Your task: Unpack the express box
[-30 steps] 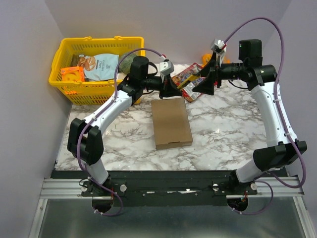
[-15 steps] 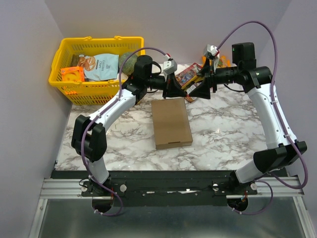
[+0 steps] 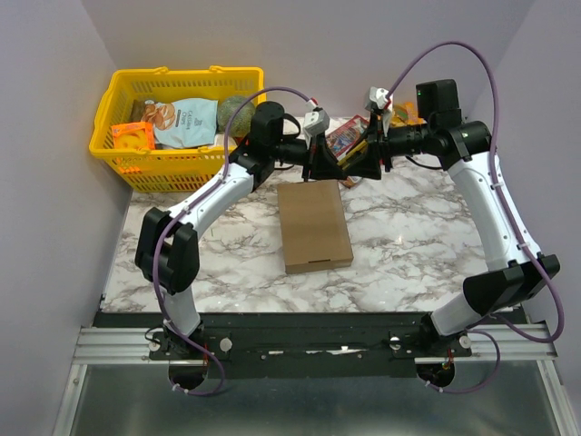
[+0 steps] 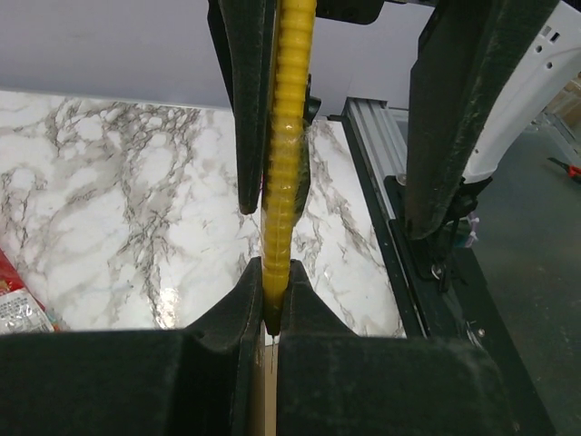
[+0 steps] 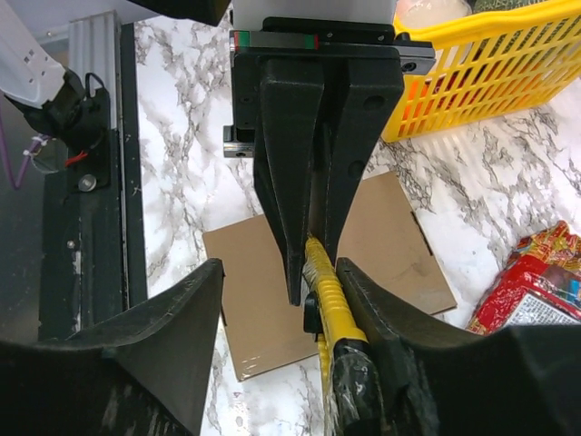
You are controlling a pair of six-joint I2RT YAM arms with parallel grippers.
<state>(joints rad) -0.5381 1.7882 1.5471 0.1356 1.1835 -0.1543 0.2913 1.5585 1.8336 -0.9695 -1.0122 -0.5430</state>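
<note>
Left fingers (image 4: 245, 304) pinch a slim yellow ridged tool (image 4: 286, 136), probably a box cutter; right fingers (image 5: 168, 341) stand half-open around it, not gripping. The tool sits off-centre between them, so closing could twist or drop it onto the closed express box (image 5: 250, 300) lying below on the marble surface (image 5: 182, 136).

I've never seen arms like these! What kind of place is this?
Probably a robot test booth: the left arm and right arm are bolted to a metal rail, with plain walls around the marble-look table.
</note>
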